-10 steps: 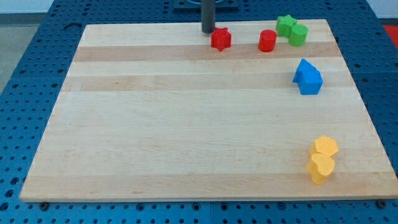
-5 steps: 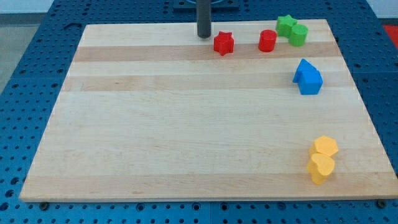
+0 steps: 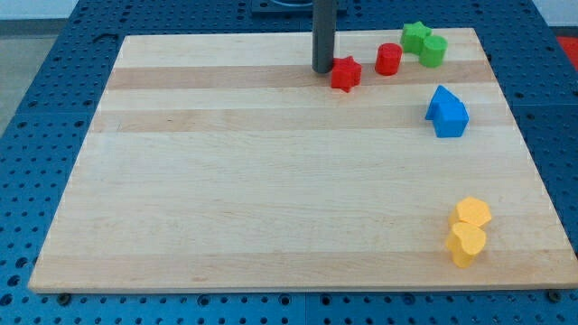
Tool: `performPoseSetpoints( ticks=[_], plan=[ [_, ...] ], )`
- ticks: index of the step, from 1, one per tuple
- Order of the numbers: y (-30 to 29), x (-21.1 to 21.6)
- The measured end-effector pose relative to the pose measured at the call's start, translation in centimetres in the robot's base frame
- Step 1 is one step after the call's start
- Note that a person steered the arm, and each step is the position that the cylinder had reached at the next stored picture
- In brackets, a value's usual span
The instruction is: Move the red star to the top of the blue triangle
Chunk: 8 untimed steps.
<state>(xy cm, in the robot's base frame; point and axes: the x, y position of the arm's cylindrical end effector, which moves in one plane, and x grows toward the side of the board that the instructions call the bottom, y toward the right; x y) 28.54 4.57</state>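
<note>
Rod end, your tip (image 3: 322,69), holds nothing; it stands against the upper-left side of the red star (image 3: 345,74), placed to drive it rightward. From that star, the blue triangle (image 3: 446,112) lies well apart to the lower right, and the red cylinder (image 3: 388,59) sits near its upper right.

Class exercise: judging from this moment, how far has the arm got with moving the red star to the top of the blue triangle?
Done: nothing finished; the red star sits well to the view's left of the blue triangle, not above it. In hand: my tip is against the star's left side, placed to push rightward. Left: slide it on toward the spot above the triangle, where the red cylinder stands close to that path.
</note>
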Motion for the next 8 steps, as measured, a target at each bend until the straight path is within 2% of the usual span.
performPoseSetpoints(
  ticks=[1, 2, 4, 6, 8],
  plan=[
    [4.6, 0.6],
    [6.7, 0.6],
    [0.4, 1.2],
    [0.8, 4.2],
    [8.3, 3.8]
  ],
)
